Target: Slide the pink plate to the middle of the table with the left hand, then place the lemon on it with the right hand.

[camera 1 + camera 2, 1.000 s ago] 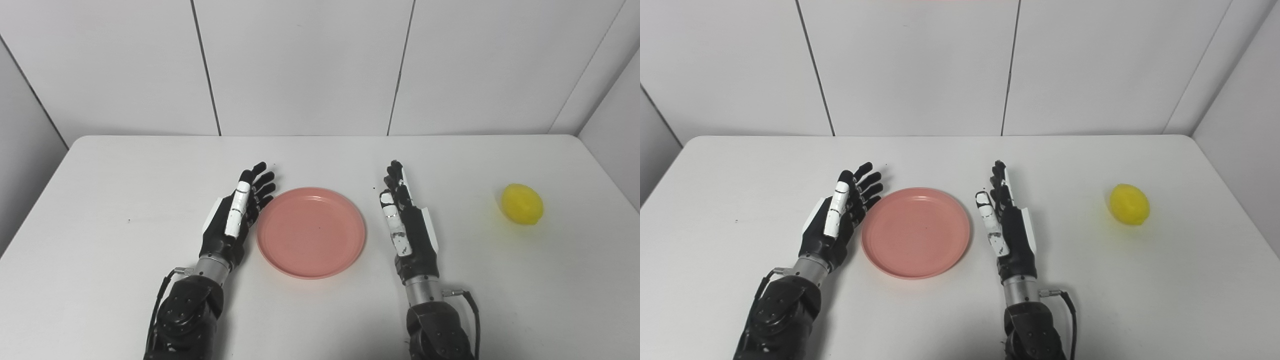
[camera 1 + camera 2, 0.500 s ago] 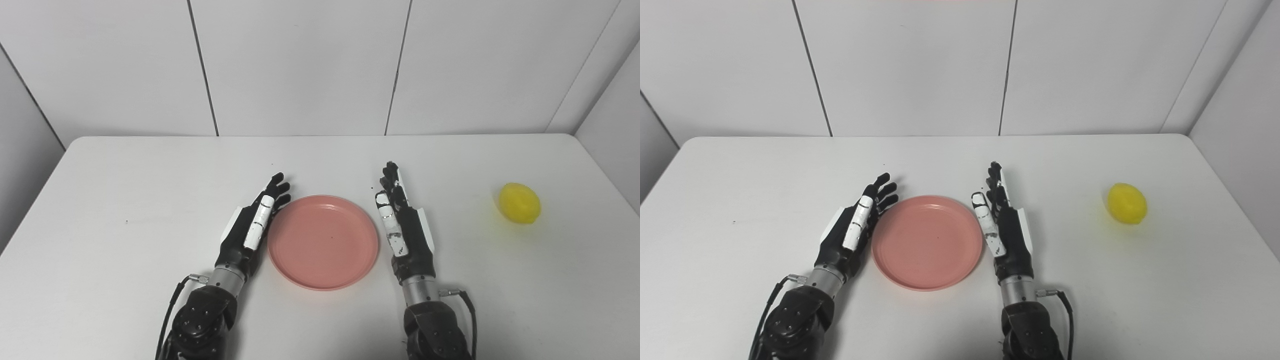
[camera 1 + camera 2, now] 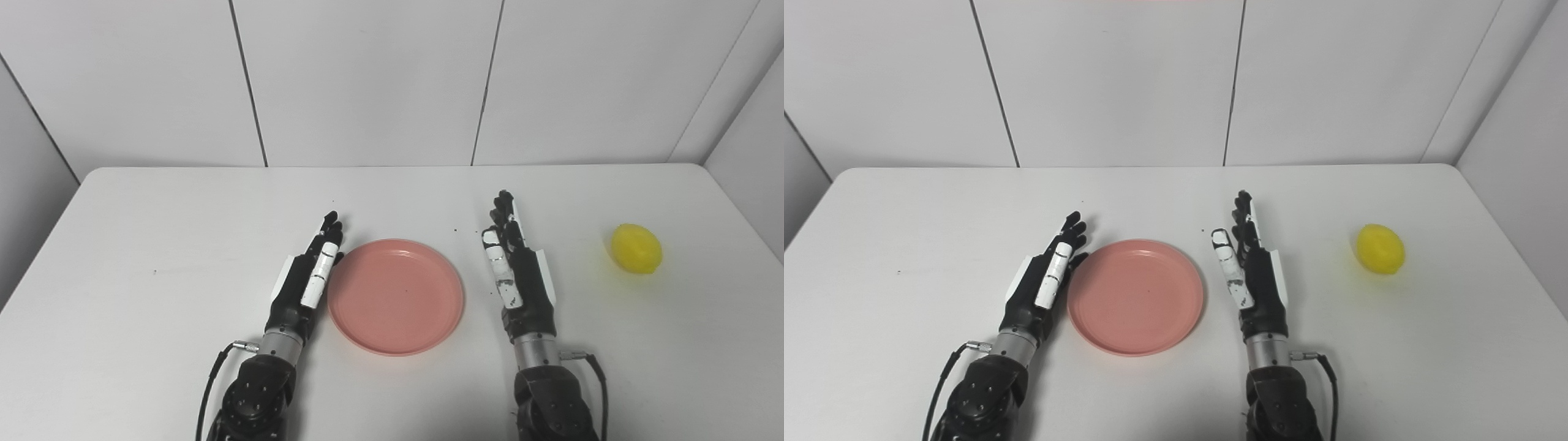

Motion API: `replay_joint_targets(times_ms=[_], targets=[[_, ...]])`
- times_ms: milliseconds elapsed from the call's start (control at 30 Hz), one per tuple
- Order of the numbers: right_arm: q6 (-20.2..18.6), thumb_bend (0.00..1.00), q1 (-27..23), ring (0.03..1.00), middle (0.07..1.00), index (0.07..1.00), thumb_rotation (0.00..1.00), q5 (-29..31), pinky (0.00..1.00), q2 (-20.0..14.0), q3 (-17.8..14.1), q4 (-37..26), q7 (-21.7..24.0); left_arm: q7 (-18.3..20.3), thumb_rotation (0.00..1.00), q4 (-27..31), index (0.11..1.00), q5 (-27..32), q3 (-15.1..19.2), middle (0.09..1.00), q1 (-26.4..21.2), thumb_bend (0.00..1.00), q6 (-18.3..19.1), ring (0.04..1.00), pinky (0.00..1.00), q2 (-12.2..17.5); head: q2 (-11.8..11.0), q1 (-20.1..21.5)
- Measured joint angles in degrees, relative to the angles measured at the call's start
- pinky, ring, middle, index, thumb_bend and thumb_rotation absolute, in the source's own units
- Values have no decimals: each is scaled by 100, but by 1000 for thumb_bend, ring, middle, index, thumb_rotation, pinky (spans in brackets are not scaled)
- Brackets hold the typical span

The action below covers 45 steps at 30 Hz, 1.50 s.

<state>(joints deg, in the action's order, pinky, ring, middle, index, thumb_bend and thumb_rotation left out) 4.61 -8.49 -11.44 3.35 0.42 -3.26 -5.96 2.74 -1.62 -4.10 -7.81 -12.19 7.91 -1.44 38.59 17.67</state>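
Resting my left hand (image 3: 303, 285) edge-on against the pink plate (image 3: 395, 296), fingers straight and holding nothing, I judge the slide done near mid-counter (image 3: 153, 245), so my empty, straight-fingered right hand (image 3: 520, 282) must reach right for the lemon (image 3: 637, 248), well apart.

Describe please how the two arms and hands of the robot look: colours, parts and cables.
Both the left hand and the right hand are black with slim jointed fingers, white segments along one finger and a white panel on the outer side. Each has a silver metal wrist above a bulky black forearm. A thin black cable with a small silver plug runs from each wrist.
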Motion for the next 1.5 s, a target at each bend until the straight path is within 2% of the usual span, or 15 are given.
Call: replay_joint_targets(times_ms=[67, 167, 333, 433, 533, 567, 600, 633, 700, 733, 867, 1000, 1267, 1500], targets=[[-145, 724, 10, 1000, 989, 990, 972, -414, 992, -173, -23, -194, -96, -79, 1000, -27, 990, -44, 5, 986, 0, 632, -30, 993, 994, -16, -9, 17], [-239, 720, 19, 989, 973, 982, 936, -803, 986, -462, -148, -413, -153, -162, 1000, -118, 994, -44, 47, 990, -1, 629, -156, 998, 996, -94, -26, 35], [-610, 688, -10, 973, 953, 964, 787, -1033, 969, -773, -528, -621, -213, -205, 1000, -182, 991, -81, 82, 985, -2, 635, -245, 997, 991, -131, -44, 105], [-850, 717, -10, 971, 969, 963, 664, -1200, 947, -904, -706, -644, -270, -205, 1000, -207, 986, -80, 123, 978, -3, 631, -285, 985, 976, -130, -62, 193], [-1137, 739, -31, 965, 971, 962, 617, -1331, 939, -1039, -842, -754, -272, -199, 1000, -237, 988, -73, 147, 981, -3, 628, -342, 985, 979, -130, -88, 343], [-1273, 755, -53, 951, 962, 959, 589, -1417, 918, -1092, -884, -780, -271, -195, 1000, -256, 990, -69, 160, 982, -4, 617, -369, 980, 974, -129, -88, 343], [-1440, 763, -78, 944, 957, 957, 575, -1498, 907, -1148, -916, -819, -271, -190, 1000, -273, 990, -65, 172, 982, -4, 611, -404, 977, 972, -128, -114, 517], [-1577, 774, -103, 930, 949, 948, 509, -1582, 865, -1193, -953, -852, -269, -180, 1000, -279, 991, -30, 189, 983, -3, 599, -417, 977, 974, -125, -114, 519], [-1962, 801, -164, 908, 937, 935, 385, -1819, 770, -1294, -968, -953, -252, -137, 1000, -283, 995, 50, 231, 985, -4, 583, -424, 977, 977, -112, -184, 878], [-2121, 810, -195, 905, 937, 930, 342, -1918, 740, -1341, -966, -972, -224, -113, 1000, -293, 997, 72, 245, 988, -4, 587, -442, 980, 982, -102, -185, 879], [-2639, 831, -288, 891, 930, 914, 233, -2187, 745, -1468, -964, -991, -194, 14, 1000, -524, 1000, 255, 291, 995, -28, 620, -754, 988, 998, -12, -246, 1020], [-2760, 847, -284, 869, 906, 902, 224, -2388, 768, -1470, -956, -988, -222, 116, 1000, -654, 1000, 362, 309, 995, -63, 635, -956, 989, 1000, 39, -290, 1142], [-2817, 840, -284, 894, 902, 917, 201, -2554, 798, -1598, -971, -923, -319, 201, 1000, -697, 1000, 432, 354, 1000, -97, 653, -967, 998, 1000, 106, -308, 1239], [-3096, 852, -481, 892, 919, 908, 222, -2533, 748, -1858, -989, -629, -198, 304, 1000, -695, 1000, 552, 453, 1000, -97, 644, -967, 999, 1000, 141, -308, 1266]])
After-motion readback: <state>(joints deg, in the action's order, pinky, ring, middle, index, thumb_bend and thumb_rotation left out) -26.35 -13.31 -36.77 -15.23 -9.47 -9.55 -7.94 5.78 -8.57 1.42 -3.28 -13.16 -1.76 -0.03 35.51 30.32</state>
